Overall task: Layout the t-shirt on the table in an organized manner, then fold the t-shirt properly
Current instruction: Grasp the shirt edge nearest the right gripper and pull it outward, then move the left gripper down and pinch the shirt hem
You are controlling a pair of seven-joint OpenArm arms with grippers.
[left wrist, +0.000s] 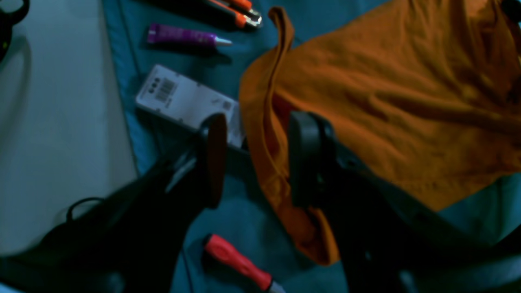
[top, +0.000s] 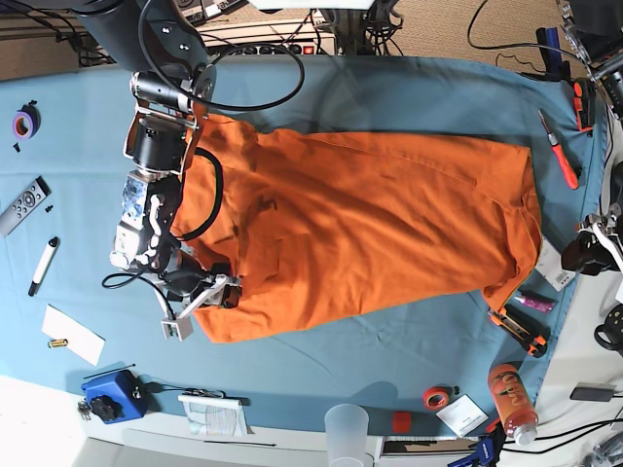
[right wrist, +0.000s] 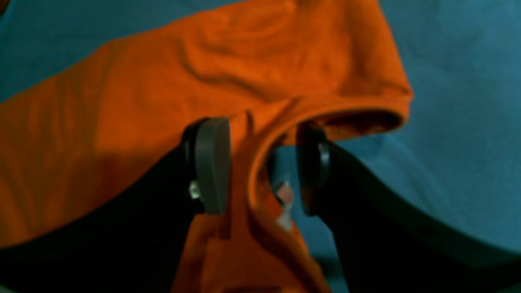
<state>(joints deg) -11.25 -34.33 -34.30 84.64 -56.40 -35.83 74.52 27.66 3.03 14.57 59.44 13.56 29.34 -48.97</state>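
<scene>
Right tool (right wrist: 260,167): jaws stand wide apart, straddling a raised fold of the t-shirt (top: 370,233) at its neck opening (a small white label shows just inside the curve); neither pad presses the cloth, so nothing is gripped.
Right tool in the base view (top: 200,292): low over the shirt's corner at the view's left, near the table's front edge.
Left tool (left wrist: 256,158): also wide, one finger over bare table cloth, the other over the shirt, with the hemmed edge of the shirt (left wrist: 366,101) running up between them; the cloth lies loose on the table there, not pinched.
T-shirt: spread across the middle of the table (top: 409,92), long axis left to right in the base view, wrinkled, its left end bunched beside the right arm, its right end tapering toward the table's right edge.
Near the left tool: a white barcoded card (left wrist: 183,101) just beside the shirt's edge, partly behind a finger; a purple tube (left wrist: 185,37) beyond it; an orange-handled utility knife (left wrist: 240,12) farther still; a red-handled screwdriver (left wrist: 240,262) on the near side.
Table's left side (base view): a remote control (top: 24,206), a marker pen (top: 44,265), a white paper slip (top: 73,334), a roll of purple tape (top: 23,124).
Table's front edge: a blue box (top: 112,394), a clear plastic cup (top: 348,433), a red tape roll (top: 438,397), an orange bottle (top: 511,401).
</scene>
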